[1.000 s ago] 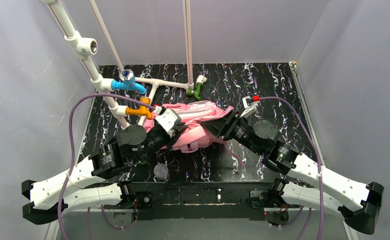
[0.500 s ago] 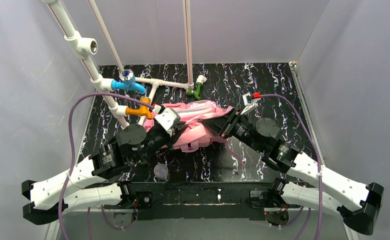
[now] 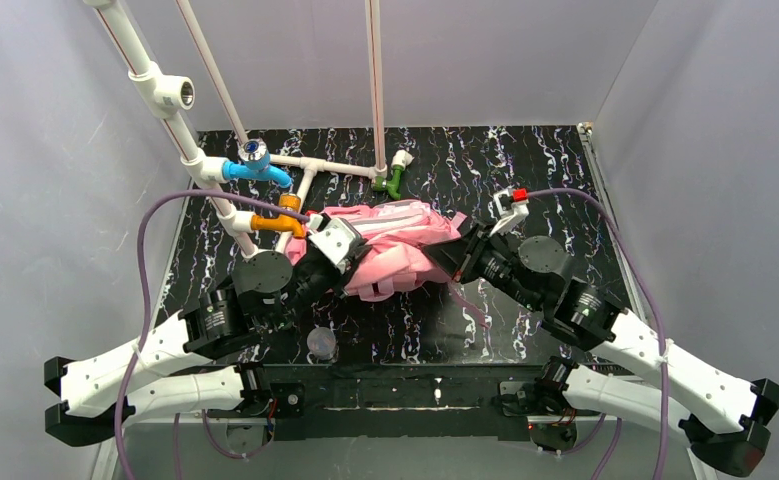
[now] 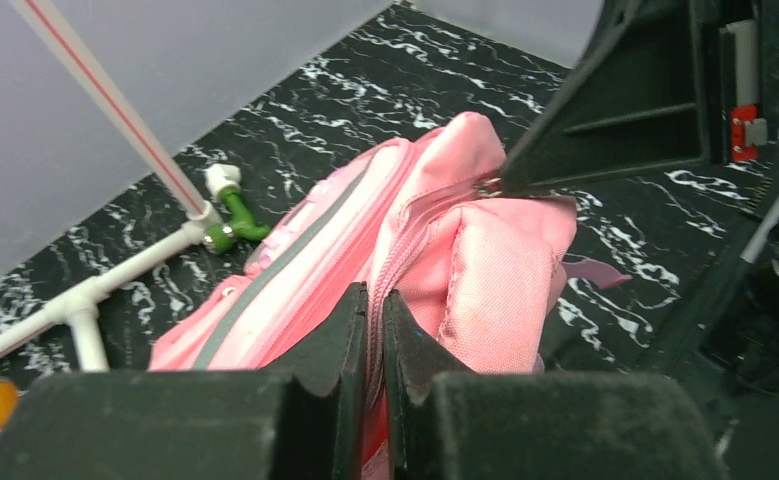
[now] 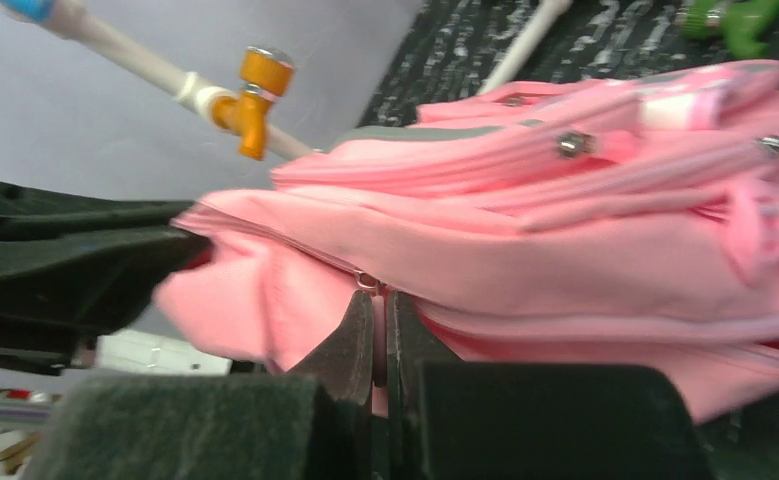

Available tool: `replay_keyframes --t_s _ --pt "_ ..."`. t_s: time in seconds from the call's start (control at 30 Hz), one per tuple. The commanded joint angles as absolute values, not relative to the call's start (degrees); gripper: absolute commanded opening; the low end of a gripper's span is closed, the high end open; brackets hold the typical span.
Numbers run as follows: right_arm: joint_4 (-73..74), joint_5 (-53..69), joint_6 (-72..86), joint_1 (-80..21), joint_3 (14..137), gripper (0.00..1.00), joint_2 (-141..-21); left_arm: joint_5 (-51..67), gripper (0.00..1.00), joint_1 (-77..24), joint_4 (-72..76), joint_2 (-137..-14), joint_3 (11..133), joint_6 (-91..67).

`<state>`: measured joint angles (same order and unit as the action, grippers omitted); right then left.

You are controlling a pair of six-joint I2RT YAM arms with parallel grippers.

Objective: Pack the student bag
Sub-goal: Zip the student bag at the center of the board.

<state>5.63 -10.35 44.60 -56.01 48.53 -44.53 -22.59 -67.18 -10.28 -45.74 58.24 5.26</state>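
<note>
There it was: the student bag point(image 3: 395, 250) lay on its side mid-surface point(image 3: 535, 160), just in front of the white pipe frame point(image 3: 310, 172). The left gripper point(image 4: 375, 300) was clamped narrow on pink fabric along the zip at the bag's left end. The right gripper point(image 5: 377, 300) was pinched tight on a zip pull point(image 5: 366, 281) at the right end. A clear cup point(image 3: 321, 343) stood near the arm bases.

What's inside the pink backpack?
The pink backpack shows only its outer fabric. Its inside is covered by that fabric, so any contents cannot be seen.
</note>
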Motion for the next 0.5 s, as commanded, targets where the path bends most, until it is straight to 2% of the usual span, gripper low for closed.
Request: replay_keyframes --t_s 0.0,0.27,0.47 --pt "15.2 -21.6 35.4 -55.9 46.5 0.01 -41.5 -37.1 0.00 -66.3 2.8 -40.1 62.2 13.8" --pt "21.1 -37.5 33.4 -55.9 39.4 0.01 -37.9 -37.8 0.00 -66.3 0.4 -38.6 65.6 16.5" --pt "20.7 -45.6 35.9 -54.7 35.4 0.01 -42.8 -38.3 0.00 -66.3 1.7 -39.2 66.7 18.5"
